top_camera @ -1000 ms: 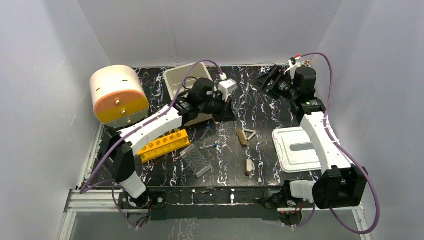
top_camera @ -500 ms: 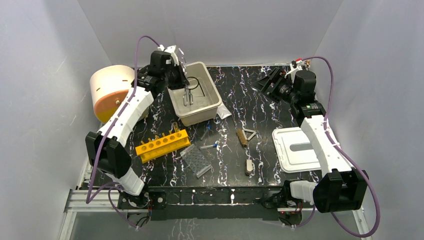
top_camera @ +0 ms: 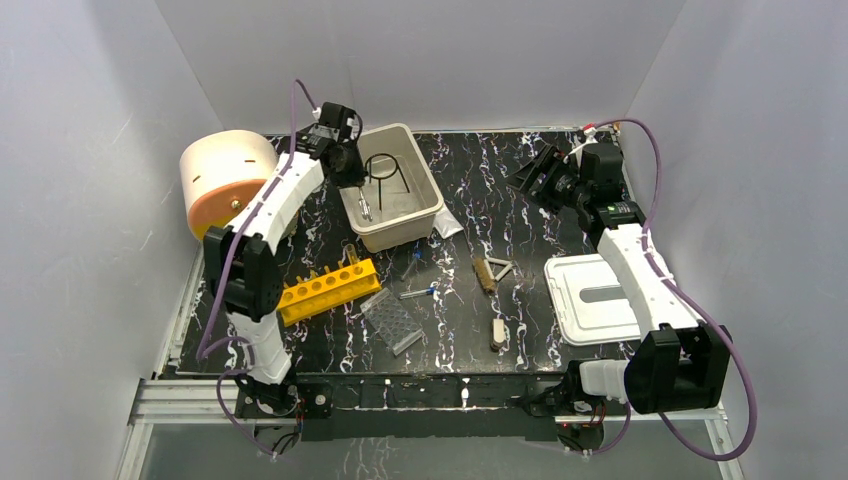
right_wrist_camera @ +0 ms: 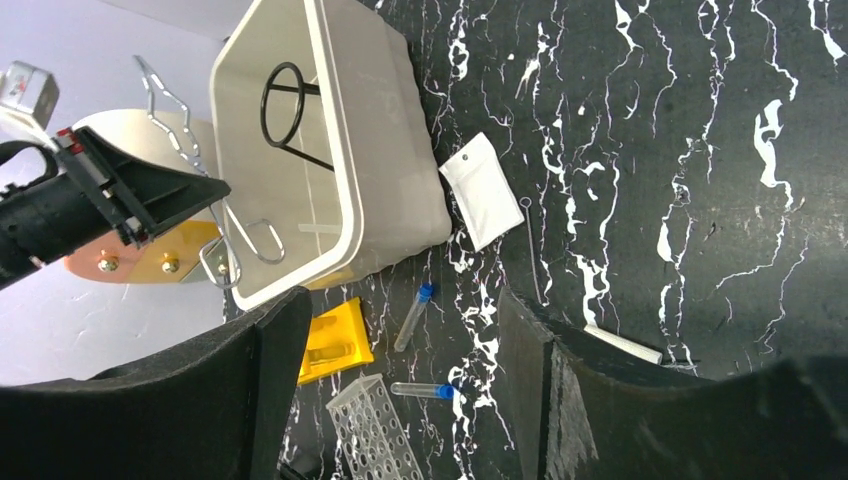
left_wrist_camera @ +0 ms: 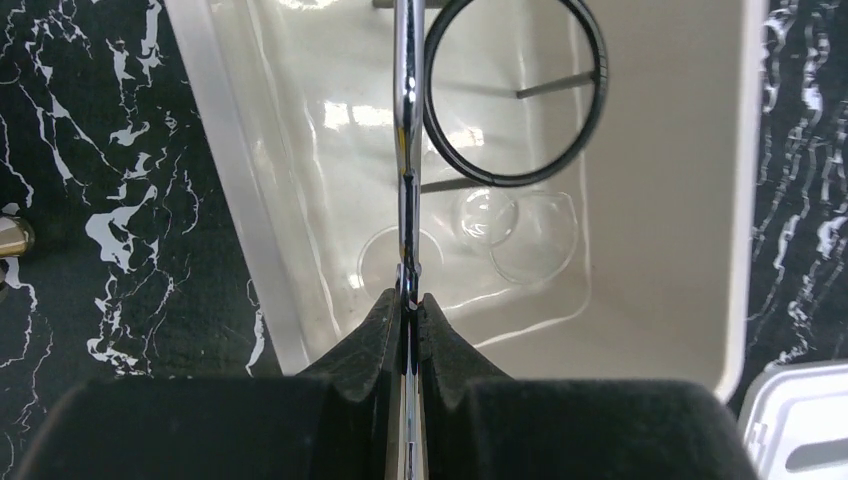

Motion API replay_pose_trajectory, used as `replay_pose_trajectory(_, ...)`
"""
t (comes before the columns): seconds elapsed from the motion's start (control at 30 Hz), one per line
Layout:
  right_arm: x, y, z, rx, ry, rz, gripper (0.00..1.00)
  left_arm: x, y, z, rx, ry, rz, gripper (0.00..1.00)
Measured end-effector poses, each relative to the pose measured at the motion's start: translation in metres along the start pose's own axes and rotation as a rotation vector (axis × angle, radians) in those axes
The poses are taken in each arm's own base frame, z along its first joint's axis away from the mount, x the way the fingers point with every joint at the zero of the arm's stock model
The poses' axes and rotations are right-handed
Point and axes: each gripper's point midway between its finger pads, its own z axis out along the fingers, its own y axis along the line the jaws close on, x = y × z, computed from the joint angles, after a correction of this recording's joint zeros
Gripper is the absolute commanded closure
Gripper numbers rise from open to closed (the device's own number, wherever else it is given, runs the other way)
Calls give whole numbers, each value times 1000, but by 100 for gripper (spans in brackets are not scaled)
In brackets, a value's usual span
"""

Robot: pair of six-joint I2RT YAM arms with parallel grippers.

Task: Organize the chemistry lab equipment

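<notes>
**Forceps pinched over the tub, right jaws wide and empty**

The left gripper (left_wrist_camera: 410, 300) is clamped on the metal forceps (left_wrist_camera: 405, 150), which hang over the beige tub (left_wrist_camera: 660, 200). The tub holds the black ring-stand (left_wrist_camera: 510, 184) and clear dishes (left_wrist_camera: 530, 235). The right gripper (right_wrist_camera: 400, 380) gapes, holding nothing, above the far right of the marbled table (top_camera: 480, 170). A small bag (top_camera: 447, 224) lies beside the tub and blue-tipped tubes (top_camera: 418, 293) lie mid-table. Grey walls close three sides.

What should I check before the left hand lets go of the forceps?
1. Grip of left hand on forceps: ok, shut.
2. Tool over tub, inside its rim: ok.
3. Gap to ring-stand: cannot tell.
4. Landing spot bare: not ok, clear dishes lie below.
5. Clearance of right hand: ok, open, empty, away from tub.
</notes>
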Motion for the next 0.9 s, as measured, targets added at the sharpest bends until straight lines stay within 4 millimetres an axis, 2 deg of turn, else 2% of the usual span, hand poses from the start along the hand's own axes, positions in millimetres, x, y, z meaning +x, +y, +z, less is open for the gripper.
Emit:
replay_pose_trajectory(0.1, 2, -3, 1, 10, 10, -1, 25, 5, 3, 17, -38, 43, -9, 100)
replay_pose_trajectory(0.3, 9, -12, 5, 31, 27, 3, 25, 16, 7, 37, -89, 122, -18, 100)
replay_pose_trajectory(0.43, 14, -18, 7, 47, 38, 7, 25, 14, 7, 44, -110, 137, -21, 100)
replay_pose_trajectory(0.7, 15, -21, 9, 54, 43, 4, 26, 30, 19, 55, -168, 195, -18, 97)
replay_pose_trajectory(0.9, 16, -23, 10, 58, 49, 2, 26, 31, 19, 60, -169, 198, -18, 97)
